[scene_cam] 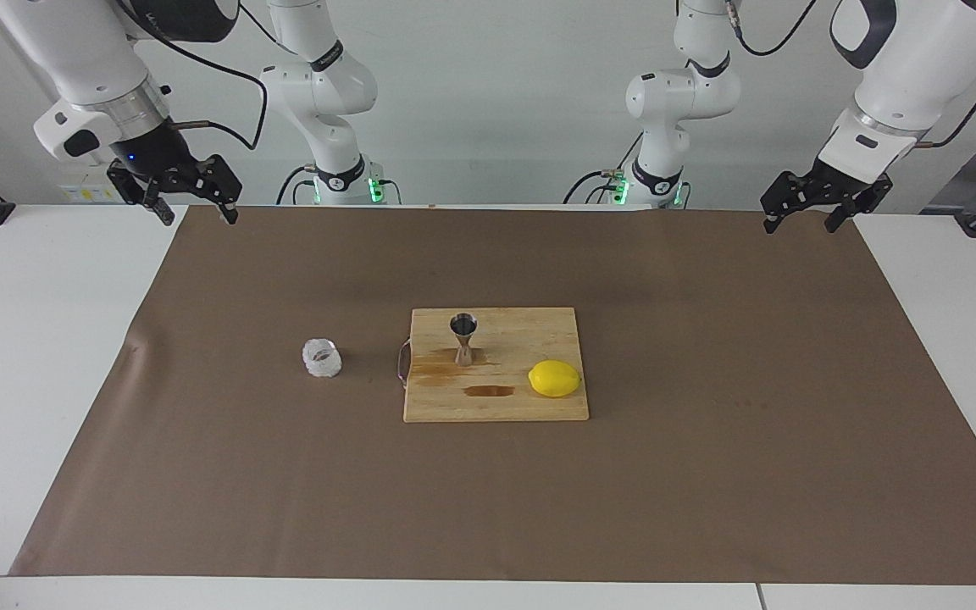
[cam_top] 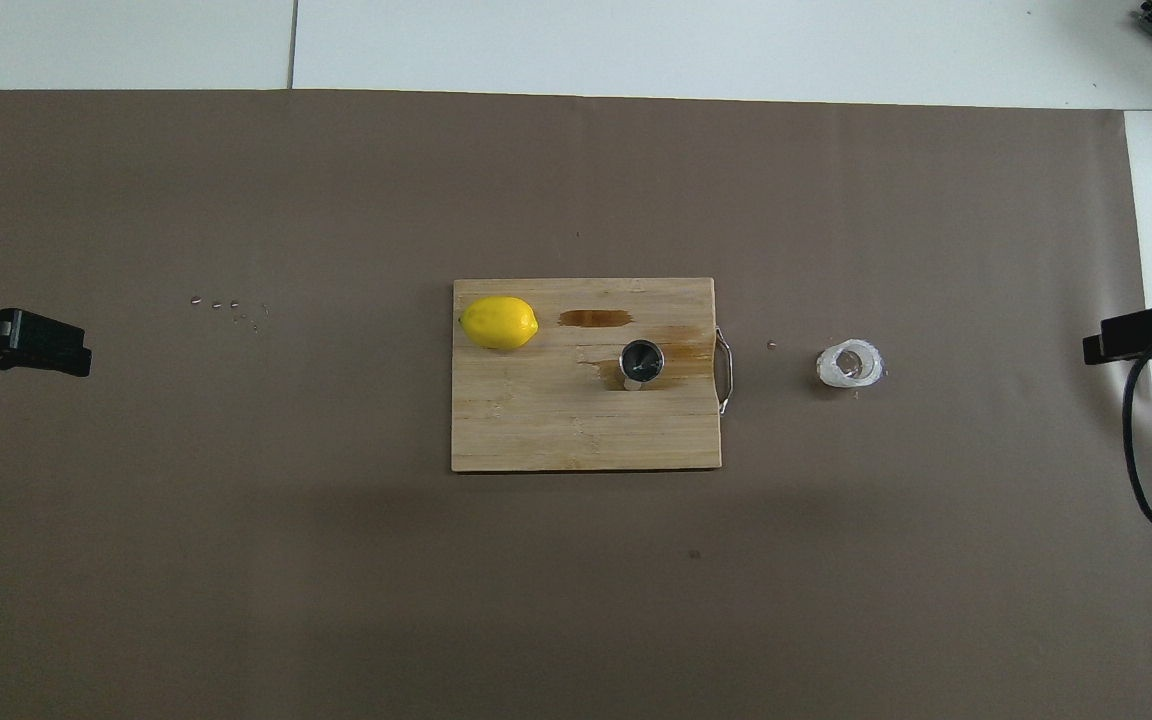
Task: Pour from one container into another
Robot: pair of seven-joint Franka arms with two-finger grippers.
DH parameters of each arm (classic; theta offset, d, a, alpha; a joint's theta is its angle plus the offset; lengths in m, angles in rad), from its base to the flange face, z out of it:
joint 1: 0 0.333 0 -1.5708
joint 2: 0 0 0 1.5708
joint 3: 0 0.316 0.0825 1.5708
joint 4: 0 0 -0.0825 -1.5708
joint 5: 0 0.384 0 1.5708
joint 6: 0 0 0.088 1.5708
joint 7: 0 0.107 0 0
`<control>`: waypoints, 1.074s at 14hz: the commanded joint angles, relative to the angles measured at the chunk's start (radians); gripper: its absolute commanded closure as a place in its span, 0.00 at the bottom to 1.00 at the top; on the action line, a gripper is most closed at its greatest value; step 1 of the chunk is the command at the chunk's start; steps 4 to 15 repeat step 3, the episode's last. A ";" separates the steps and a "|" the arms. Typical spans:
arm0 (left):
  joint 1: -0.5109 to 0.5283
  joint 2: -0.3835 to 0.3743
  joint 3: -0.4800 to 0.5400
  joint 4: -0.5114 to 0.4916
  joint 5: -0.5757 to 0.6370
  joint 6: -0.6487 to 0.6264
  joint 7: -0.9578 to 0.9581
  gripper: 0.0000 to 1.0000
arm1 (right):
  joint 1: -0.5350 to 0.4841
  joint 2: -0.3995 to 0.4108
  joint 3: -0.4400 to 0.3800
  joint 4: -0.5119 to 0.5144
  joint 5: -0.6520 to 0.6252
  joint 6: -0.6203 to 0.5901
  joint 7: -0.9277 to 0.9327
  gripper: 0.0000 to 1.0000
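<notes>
The clear bumpy glass cup [scene_cam: 322, 358] [cam_top: 849, 364] stands upright on the brown mat, toward the right arm's end of the table, beside the board's handle. The steel jigger [scene_cam: 463, 337] [cam_top: 641, 362] stands upright on the wooden cutting board [scene_cam: 530, 407] [cam_top: 536, 430]. My right gripper [scene_cam: 193, 204] [cam_top: 1131, 335] hangs open and empty, high over the mat's edge at its own end. My left gripper [scene_cam: 803, 212] [cam_top: 26, 343] waits open and empty over the mat's other end.
A yellow lemon [scene_cam: 554, 378] [cam_top: 499, 322] lies on the board, toward the left arm's end from the jigger, beside brown wet stains [scene_cam: 489, 390]. A metal handle [scene_cam: 403, 363] sticks out of the board toward the cup. Small specks [cam_top: 231, 305] dot the mat.
</notes>
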 commanded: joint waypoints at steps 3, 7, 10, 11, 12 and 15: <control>0.002 -0.007 -0.001 -0.008 0.017 -0.002 0.002 0.00 | -0.002 0.016 0.006 0.028 -0.004 -0.002 0.025 0.00; 0.002 -0.007 -0.001 -0.008 0.017 -0.002 0.002 0.00 | -0.002 0.016 0.006 0.028 -0.004 -0.002 0.025 0.00; 0.002 -0.007 -0.001 -0.008 0.017 -0.002 0.002 0.00 | -0.002 0.016 0.006 0.028 -0.004 -0.002 0.025 0.00; 0.002 -0.007 -0.001 -0.008 0.017 -0.002 0.002 0.00 | -0.002 0.016 0.006 0.028 -0.004 -0.002 0.025 0.00; 0.002 -0.007 -0.001 -0.008 0.017 -0.002 0.002 0.00 | -0.002 0.016 0.006 0.028 -0.004 -0.002 0.025 0.00; 0.002 -0.007 -0.001 -0.008 0.017 -0.002 0.002 0.00 | -0.002 0.016 0.006 0.028 -0.004 -0.002 0.025 0.00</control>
